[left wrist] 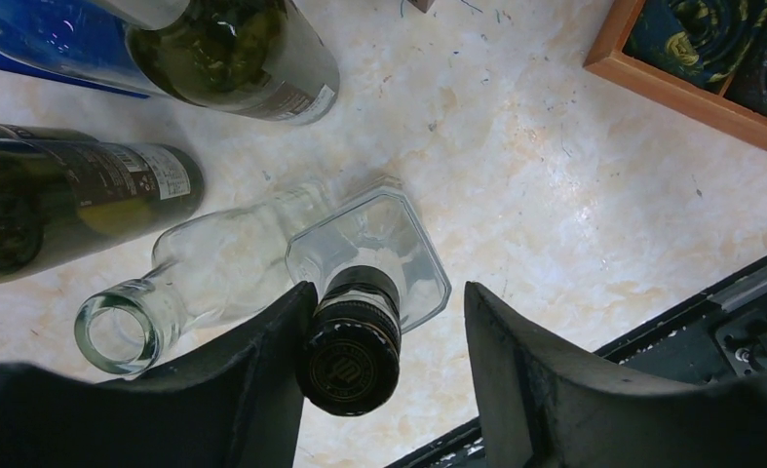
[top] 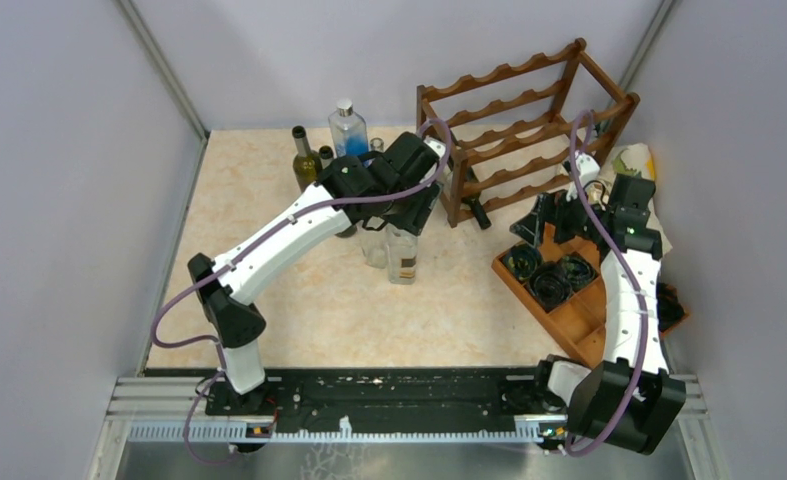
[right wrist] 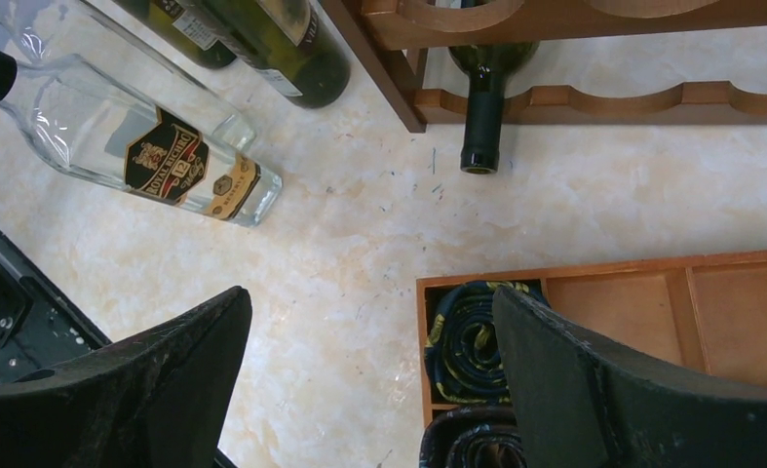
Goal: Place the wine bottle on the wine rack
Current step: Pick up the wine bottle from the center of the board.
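The dark reddish-brown wine rack (top: 529,130) stands at the back right, with one dark bottle (right wrist: 483,107) lying in its bottom tier. A clear square bottle with a black cap (left wrist: 350,336) stands upright mid-table (top: 402,250). My left gripper (left wrist: 389,292) is open around its cap. The left finger touches the cap and the right finger stands apart from it. Dark green wine bottles (left wrist: 233,49) (left wrist: 57,195) stand close behind. My right gripper (right wrist: 369,297) is open and empty, above the table beside the tray's corner.
An uncapped clear bottle (left wrist: 194,283) stands right beside the capped one. A blue-tinted bottle (top: 347,128) stands at the back. A flat wooden compartment tray (top: 569,320) with rolled ties lies at the right. Purple walls close in both sides.
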Controlling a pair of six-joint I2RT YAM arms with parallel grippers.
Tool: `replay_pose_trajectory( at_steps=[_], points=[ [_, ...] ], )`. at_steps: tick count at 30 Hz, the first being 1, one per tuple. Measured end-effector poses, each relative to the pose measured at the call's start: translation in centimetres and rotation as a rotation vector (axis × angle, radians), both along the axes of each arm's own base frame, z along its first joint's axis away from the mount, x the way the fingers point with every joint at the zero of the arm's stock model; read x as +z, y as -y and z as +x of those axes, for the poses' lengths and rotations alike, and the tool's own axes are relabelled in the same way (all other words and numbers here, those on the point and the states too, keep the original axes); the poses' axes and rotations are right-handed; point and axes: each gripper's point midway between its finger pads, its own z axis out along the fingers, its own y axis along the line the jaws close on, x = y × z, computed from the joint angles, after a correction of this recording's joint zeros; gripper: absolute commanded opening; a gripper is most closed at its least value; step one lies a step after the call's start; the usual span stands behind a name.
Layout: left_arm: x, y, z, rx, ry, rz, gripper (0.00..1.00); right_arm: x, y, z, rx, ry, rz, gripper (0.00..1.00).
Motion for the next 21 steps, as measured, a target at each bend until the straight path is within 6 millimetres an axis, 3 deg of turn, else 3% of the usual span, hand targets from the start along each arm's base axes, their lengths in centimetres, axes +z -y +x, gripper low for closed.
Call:
replay_pose_trajectory(
  at_steps=[3,7,9,16,21],
  points=[
    [-0.2,-0.1,0.0,0.000,-0.003,0.004,0.54,-0.1,0.0,0.1,0.000,0.007,0.005,0.92],
    [-1.0,-0.2,-0.2,-0.002,-0.019,0.021,0.14,-0.3,-0.1,0.0,0.001,-0.003,0.013,0.92],
    [-1.0,0.0,-0.3,-0.004,-0.023,0.012,0.00,-0.3,-0.2,0.0,0.005,-0.003,0.016,0.92],
    [-1.0,0.9,-1.2,-0.073,-0.067,-0.027,0.00,-0.6,-0.5,-0.7,0.021,-0.027,0.019,0.92],
    [-0.3,2.4,-3.6,-0.187,-0.095,-0.112,0.00,-0.2,-0.7,-1.3,0.039,-0.041,0.017,0.92]
  ],
)
